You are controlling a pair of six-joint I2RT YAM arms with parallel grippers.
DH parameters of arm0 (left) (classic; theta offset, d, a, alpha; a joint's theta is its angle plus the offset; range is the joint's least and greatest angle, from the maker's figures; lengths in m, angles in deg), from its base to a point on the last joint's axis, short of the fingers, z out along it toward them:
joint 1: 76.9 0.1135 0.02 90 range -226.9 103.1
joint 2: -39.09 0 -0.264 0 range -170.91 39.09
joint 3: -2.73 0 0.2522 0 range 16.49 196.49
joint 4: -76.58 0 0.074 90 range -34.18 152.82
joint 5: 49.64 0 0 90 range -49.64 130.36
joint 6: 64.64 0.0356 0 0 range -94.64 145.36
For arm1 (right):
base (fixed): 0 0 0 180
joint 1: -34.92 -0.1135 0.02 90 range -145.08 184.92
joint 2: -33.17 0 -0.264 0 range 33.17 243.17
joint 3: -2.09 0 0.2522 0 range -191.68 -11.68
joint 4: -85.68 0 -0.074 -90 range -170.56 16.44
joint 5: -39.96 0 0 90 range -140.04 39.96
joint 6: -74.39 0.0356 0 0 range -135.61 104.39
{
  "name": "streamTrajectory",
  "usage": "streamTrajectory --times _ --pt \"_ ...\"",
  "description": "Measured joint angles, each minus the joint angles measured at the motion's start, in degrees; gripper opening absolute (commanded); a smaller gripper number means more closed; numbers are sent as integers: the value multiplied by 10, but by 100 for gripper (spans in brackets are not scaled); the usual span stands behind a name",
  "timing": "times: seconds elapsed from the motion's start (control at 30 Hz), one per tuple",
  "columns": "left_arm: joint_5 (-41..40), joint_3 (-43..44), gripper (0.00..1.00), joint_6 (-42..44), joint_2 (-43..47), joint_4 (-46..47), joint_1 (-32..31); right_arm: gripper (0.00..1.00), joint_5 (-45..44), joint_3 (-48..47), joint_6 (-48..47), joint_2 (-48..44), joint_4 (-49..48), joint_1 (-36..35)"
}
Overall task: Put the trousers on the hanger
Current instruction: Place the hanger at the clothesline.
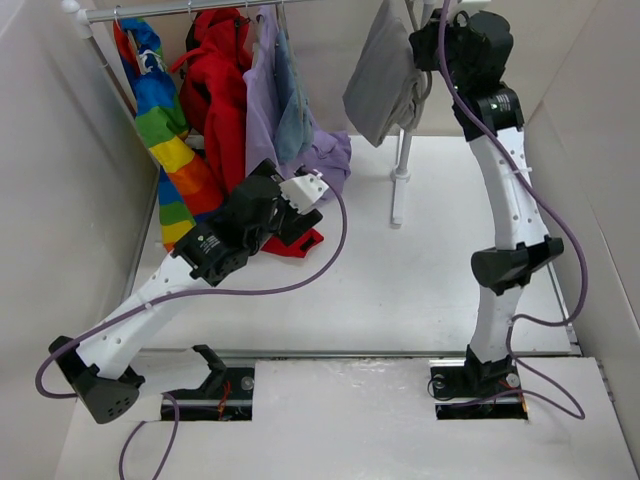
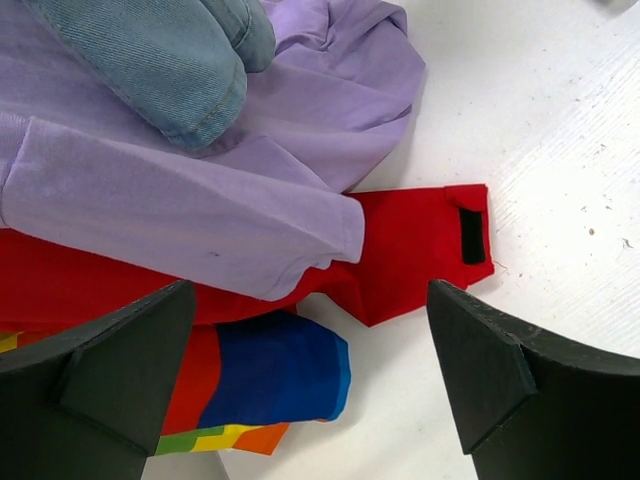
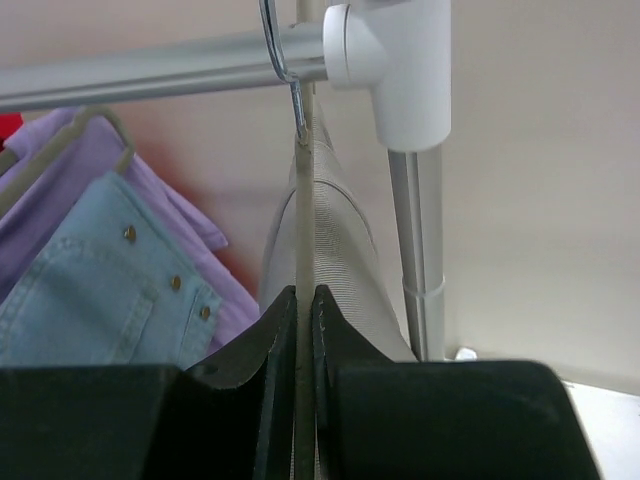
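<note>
The grey-beige trousers (image 1: 385, 75) hang folded over the hanger at the right end of the clothes rail, next to the stand's upright. In the right wrist view the hanger's thin rod (image 3: 302, 210) runs up to a hook (image 3: 283, 55) over the rail, with the trousers' fabric (image 3: 345, 250) draped beside it. My right gripper (image 1: 432, 45) is raised to the rail, and in its wrist view (image 3: 303, 300) it is shut on the hanger rod. My left gripper (image 1: 303, 197) is open and empty, well above the garment ends on the table, as its wrist view (image 2: 310, 310) shows.
The rail (image 1: 150, 11) carries a rainbow garment (image 1: 160, 110), a red coat (image 1: 225, 90), a lilac garment (image 1: 262, 100) and a blue denim one (image 1: 292, 110). Their ends (image 2: 420, 240) lie on the white table. The stand's pale upright (image 1: 402, 170) rises at the middle back. Walls close both sides.
</note>
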Motion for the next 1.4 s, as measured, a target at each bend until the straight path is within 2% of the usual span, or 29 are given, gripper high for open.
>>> streamTrajectory --times 0.27,0.57,0.6,0.63,0.67,0.7,0.8,0.87,0.93,1.0,1.07,1.4 --pt "6 0 99 0 1 0 5 0 -7 -22 28 62 -27 0" --pt "10 0 99 0 1 0 7 1 -10 3 37 63 -50 0" --pt "10 0 99 0 1 0 7 10 -11 13 38 59 -57 0" --pt "10 0 99 0 2 0 7 45 -11 21 38 56 -61 0" --pt "10 0 99 0 3 0 7 59 -11 30 42 51 -64 0" --pt "10 0 99 0 3 0 7 64 -11 42 43 43 -67 0" --pt "11 0 99 0 7 0 7 73 -9 76 41 21 -68 0" --pt "11 0 99 0 10 -1 7 83 -7 107 39 -1 -73 0" --pt "12 0 99 0 15 -1 9 86 -6 132 38 -23 -74 0" --pt "12 0 99 0 19 -1 10 97 -6 152 36 -45 -71 0" --pt "12 0 99 2 24 -1 13 100 -5 170 32 -67 -70 0" --pt "13 0 99 21 35 -7 29 100 -2 342 10 -225 -57 0"
